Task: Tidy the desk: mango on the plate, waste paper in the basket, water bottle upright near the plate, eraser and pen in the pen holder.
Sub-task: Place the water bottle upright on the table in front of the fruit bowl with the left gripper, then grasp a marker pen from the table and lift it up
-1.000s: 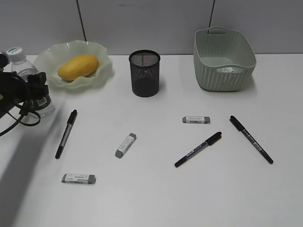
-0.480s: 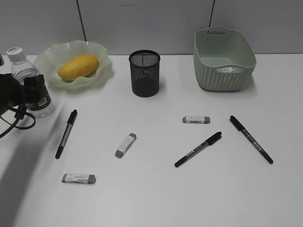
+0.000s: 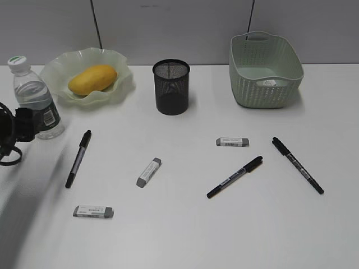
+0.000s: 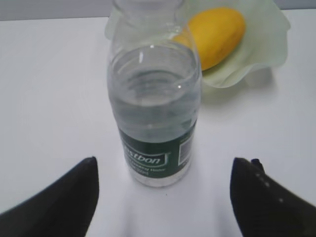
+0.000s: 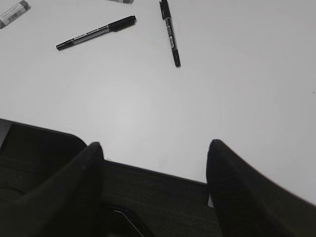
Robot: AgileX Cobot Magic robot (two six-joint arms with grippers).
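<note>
**Left arm backed off the bottle; bottle left standing**

Since the earlier frames the left gripper (image 3: 22, 124) has pulled back toward the left edge, uncovering the water bottle (image 3: 35, 101), which has not shifted.

Surface: the desk (image 3: 185, 230) is plain white and flat, with grey panelled wall behind its far edge. The right wrist view shows a dark edge below the desk's near rim.

Near row: one eraser (image 3: 93, 211) near left. Slightly farther, a second eraser (image 3: 148, 172) lies on a slant, and a pen (image 3: 78, 158) lies left of it. Right of centre, two more pens: one (image 3: 234, 177) slanted, another (image 3: 297, 165) to its right. A third eraser (image 3: 233, 142) sits just beyond them.

Far row: the pen holder (image 3: 171, 87) stands upright in the middle, nothing visible in it. The basket (image 3: 265, 84) is far right, with the waste paper (image 3: 270, 82) inside. The plate (image 3: 118, 84) is far left, with the mango (image 3: 92, 79) on it.

Bottle and fingers: the bottle stands upright, cap on, just near-left of the plate. In the left wrist view its base (image 4: 155, 173) sits beyond and between the two fingers (image 4: 64, 202), clear of both. Jaws spread wide, holding nothing.

Right gripper (image 5: 153, 163): jaws apart, nothing between them, hanging over the desk's near edge, pens well beyond.
</note>
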